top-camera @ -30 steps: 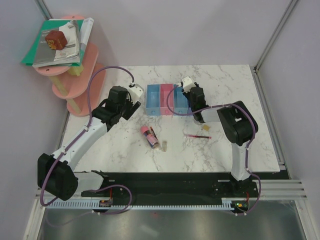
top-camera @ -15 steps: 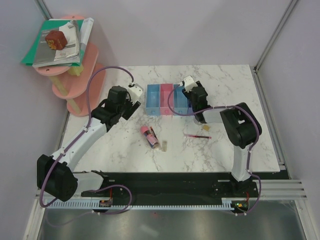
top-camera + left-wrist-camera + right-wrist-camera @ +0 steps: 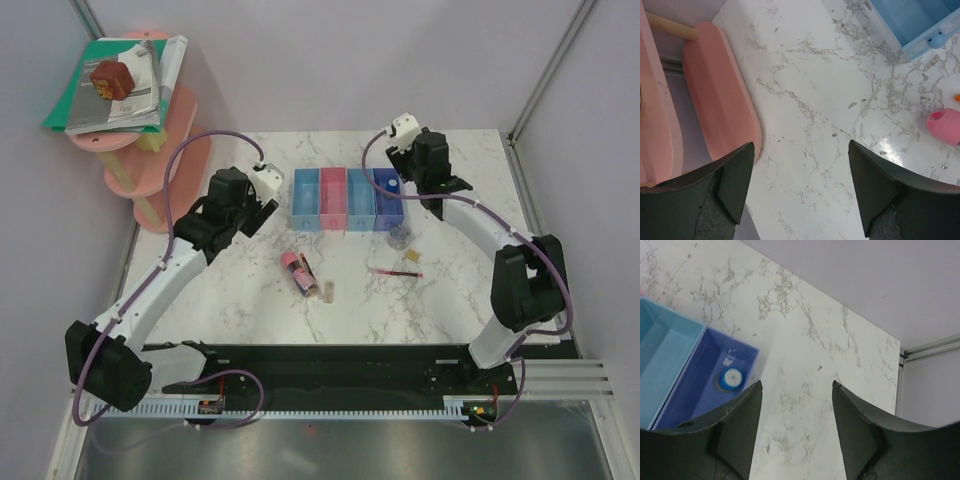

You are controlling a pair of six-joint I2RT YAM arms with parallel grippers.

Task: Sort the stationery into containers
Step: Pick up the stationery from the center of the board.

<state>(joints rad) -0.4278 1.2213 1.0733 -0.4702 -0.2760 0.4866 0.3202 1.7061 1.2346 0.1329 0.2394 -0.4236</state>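
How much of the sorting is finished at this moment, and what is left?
Done: the blue-capped cylinder sits in the darker blue tray. In hand: nothing; both pairs of jaws open, empty. Left: pink-capped tube, red pen, clear roll, tan blocks on the table.

Pretty clearly a robotics lab test cell I'm driving here, not anyone's home or office. The marble-look tabletop (image 3: pixel 470 290) is boxed in by plain pale wall panels (image 3: pixel 350 60) with aluminium frame posts (image 3: pixel 545 70) at the corners. The left arm (image 3: pixel 165 275) and right arm (image 3: pixel 527 283) are bolted to a black base plate (image 3: pixel 340 365) at the near edge, with purple cables (image 3: pixel 205 140) looping off them and a slotted cable rail (image 3: pixel 330 408) in front. The pink tiered shelf (image 3: pixel 195 155) stacked with books (image 3: pixel 120 100) and the row of plastic trays (image 3: pixel 335 200) look like set-out props.
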